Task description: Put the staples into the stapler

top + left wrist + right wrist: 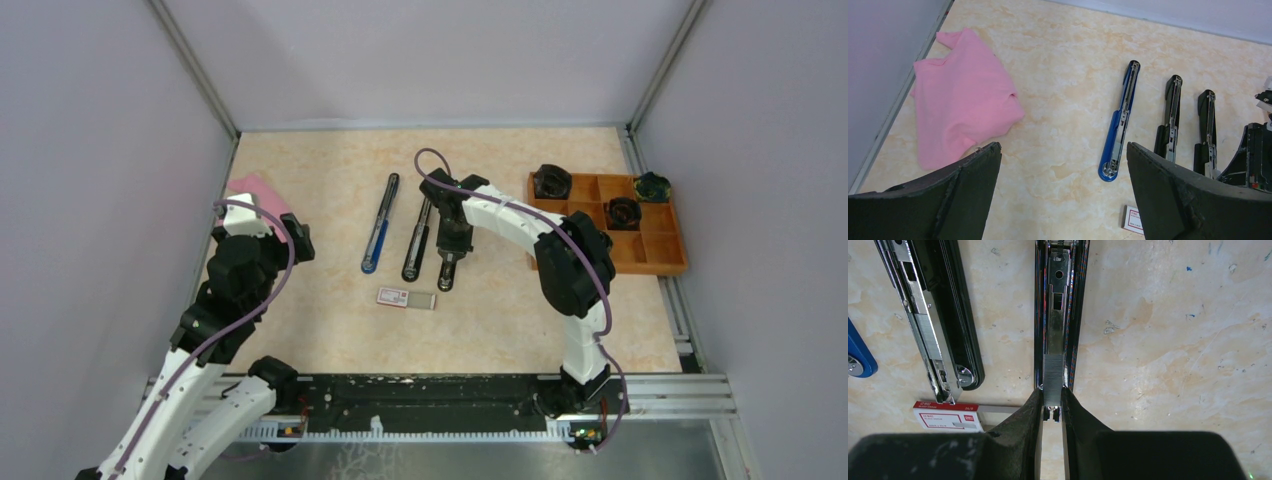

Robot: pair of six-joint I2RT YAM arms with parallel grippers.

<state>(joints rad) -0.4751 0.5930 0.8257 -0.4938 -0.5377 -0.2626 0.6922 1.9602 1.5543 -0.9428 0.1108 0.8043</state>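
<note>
Grey walls close in a pale marbled worktop (pixel 330 330), and on it three staplers lie folded open side by side, presumably so that you can reach their channels from above. Your right claw (pixel 1052 397) is pressed nearly together on the near end of the strip of staples (pixel 1053 375). The strip lies lengthwise in the channel of the right-hand black stapler (pixel 1060 300), and that narrow pinch looks meant to keep it in line with the rails. Your left claw (pixel 1063 146) hangs spread wide and holds nothing, near the pink cloth (pixel 960 100) and well apart from the blue stapler (pixel 1120 122). The staple box (pixel 948 416) lies just beside the middle black stapler (pixel 943 315), and a claw finger cuts off its right end. You cannot tell whether the strip is fully seated: the claw hides the stapler's near end, and the arm covers it from above.
</note>
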